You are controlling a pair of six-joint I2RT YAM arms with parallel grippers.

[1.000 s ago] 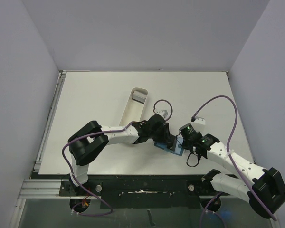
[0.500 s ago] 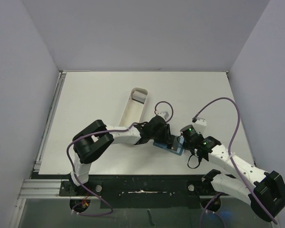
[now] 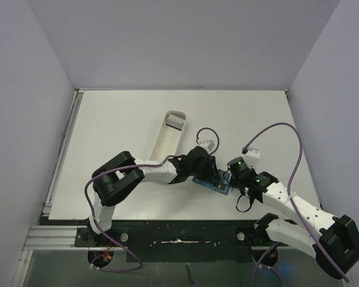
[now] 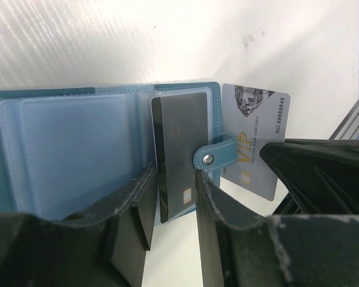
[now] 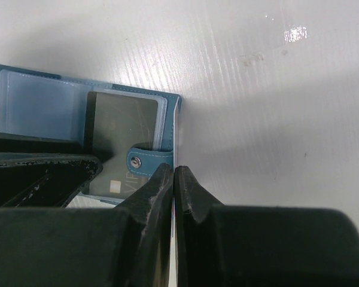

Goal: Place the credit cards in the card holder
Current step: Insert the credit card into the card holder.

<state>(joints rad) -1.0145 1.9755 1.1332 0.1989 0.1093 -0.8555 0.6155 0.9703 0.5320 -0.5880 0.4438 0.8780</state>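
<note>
Our left pincer (image 4: 173, 176) is part open over the glossy black card (image 4: 178, 137), its far end in the soft teal card holder (image 4: 66, 137) ahead. Our right pincer (image 5: 174, 173), closed tight, pinches the thin grey card (image 4: 257, 137).

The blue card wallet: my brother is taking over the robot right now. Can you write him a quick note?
Left hand: part open over the black card.
Right hand: shut, and it seems to pinch the edge of the grey card.
Wallet: lies open. The black card is partly inside a clear pocket, and the grey card pokes out past the wallet's edge.
Done: the black card is started into its pocket.
Left: push the black card fully in, then slot in the grey card.
</note>
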